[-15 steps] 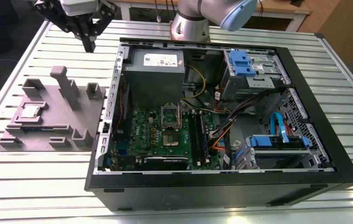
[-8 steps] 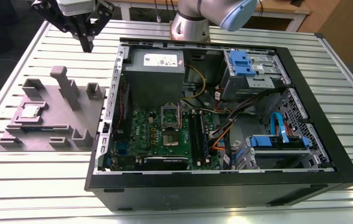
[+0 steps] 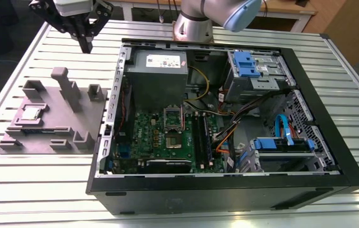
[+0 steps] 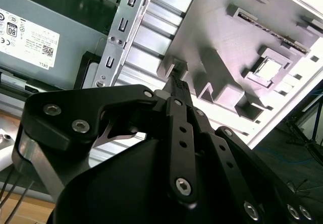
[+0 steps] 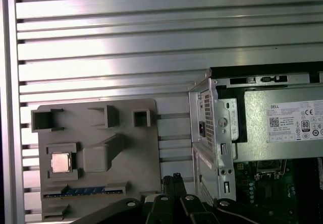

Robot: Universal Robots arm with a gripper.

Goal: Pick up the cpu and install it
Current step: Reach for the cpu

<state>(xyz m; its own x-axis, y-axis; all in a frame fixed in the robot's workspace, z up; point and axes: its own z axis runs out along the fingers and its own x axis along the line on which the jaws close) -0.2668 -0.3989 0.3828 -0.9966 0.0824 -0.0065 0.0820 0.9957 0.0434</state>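
The cpu (image 3: 32, 112) is a small silver square chip lying in a recess of the grey holder block (image 3: 71, 126) on the table, at the exterior view's left. It also appears as the cpu (image 5: 61, 162) in the first wrist view and the cpu (image 4: 267, 70) in the second. My gripper (image 3: 88, 46) hangs high above the table behind the block, well away from the chip, fingers pointing down. Its black fingers (image 4: 176, 90) are pressed together and shut on nothing. The motherboard's socket (image 3: 173, 118) sits inside the open case.
The open black computer case (image 3: 230, 190) fills the middle of the slatted metal table (image 3: 14, 190). Inside are a grey power supply (image 3: 157, 71), the green motherboard (image 3: 147, 137), cables and blue drive bays (image 3: 284, 145). A dark memory stick (image 5: 83, 191) lies in the holder block.
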